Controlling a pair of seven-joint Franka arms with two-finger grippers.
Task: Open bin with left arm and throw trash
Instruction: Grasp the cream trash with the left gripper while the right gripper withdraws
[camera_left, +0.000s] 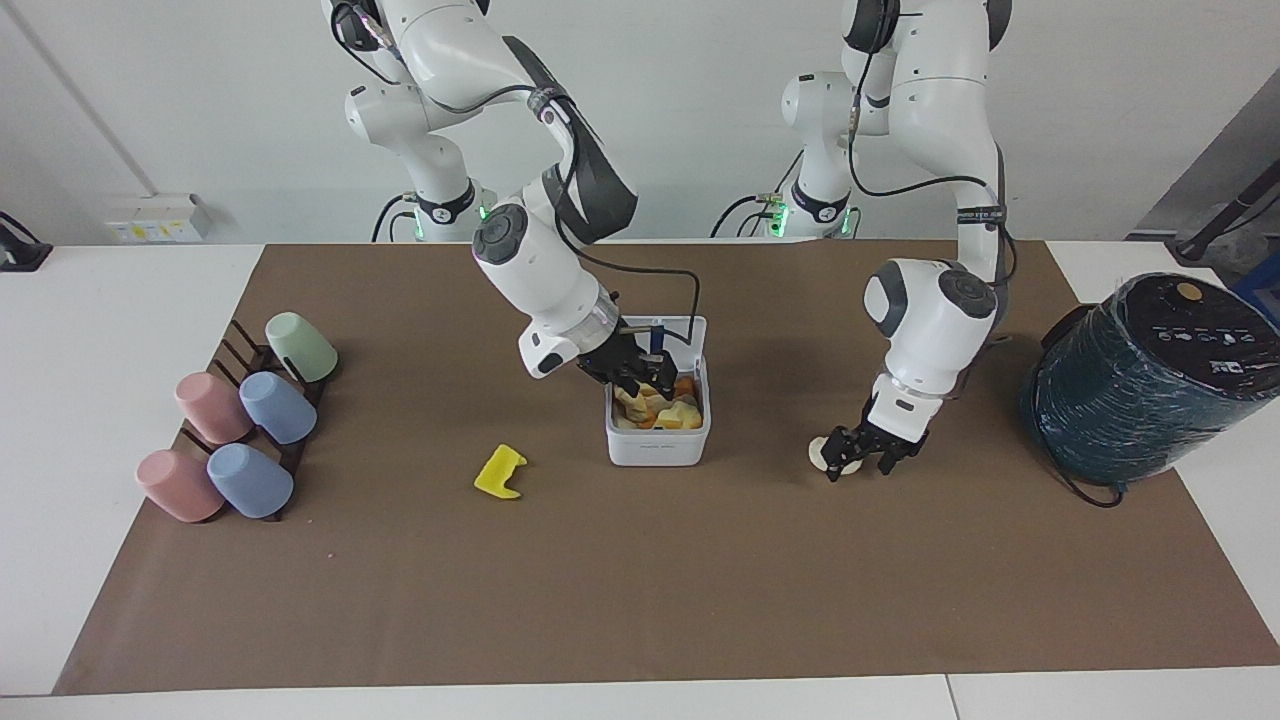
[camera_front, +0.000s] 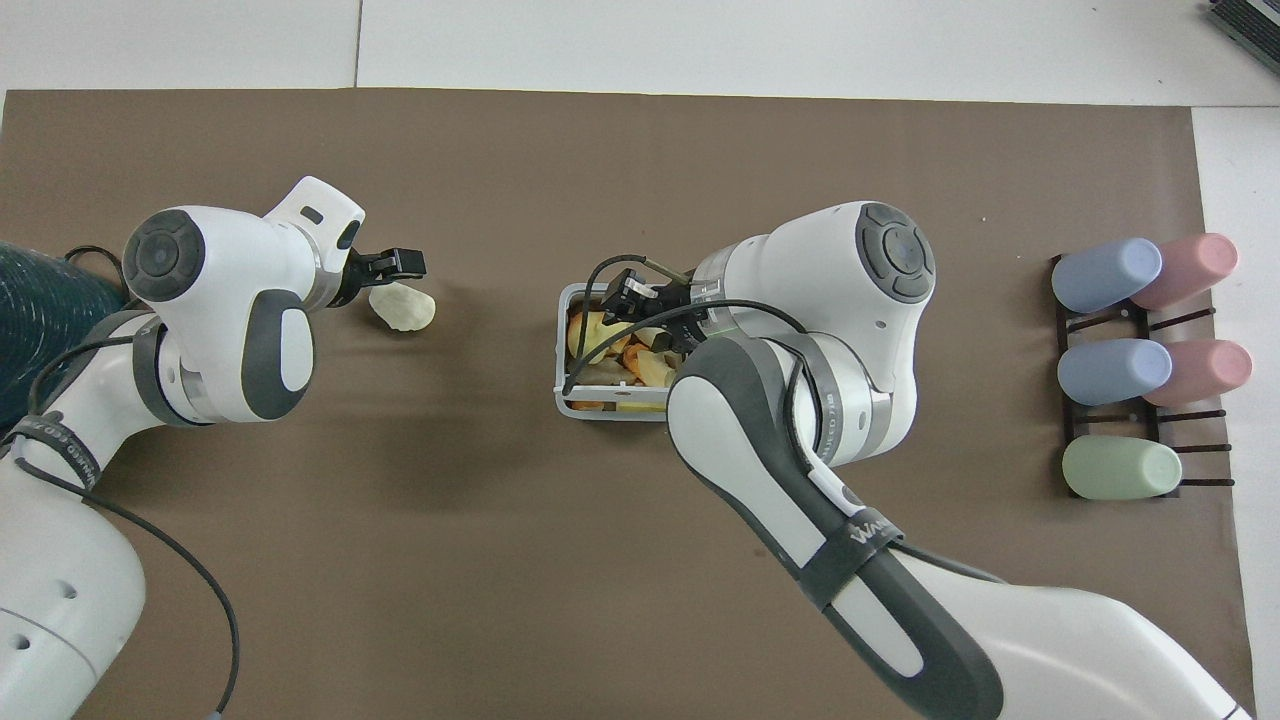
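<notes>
The white bin (camera_left: 657, 447) (camera_front: 565, 400) stands mid-table, its lid (camera_left: 682, 332) upright and several scraps inside. My right gripper (camera_left: 645, 380) (camera_front: 622, 300) hangs open just over the bin. The pale yellow wedge with an orange edge (camera_front: 590, 335) lies in the bin below it. My left gripper (camera_left: 858, 462) (camera_front: 400, 275) is down at the cream-white lump (camera_left: 825, 450) (camera_front: 403, 308), open, with fingers not yet around it. The lump rests on the mat toward the left arm's end. A bright yellow notched piece (camera_left: 500, 471) lies toward the right arm's end and is hidden by the arm in the overhead view.
Several pastel cups on a dark rack (camera_left: 240, 430) (camera_front: 1130, 360) sit at the right arm's end. A big dark teal wrapped drum (camera_left: 1150, 380) (camera_front: 40, 310) stands at the left arm's end. A brown mat (camera_left: 640, 600) covers the table.
</notes>
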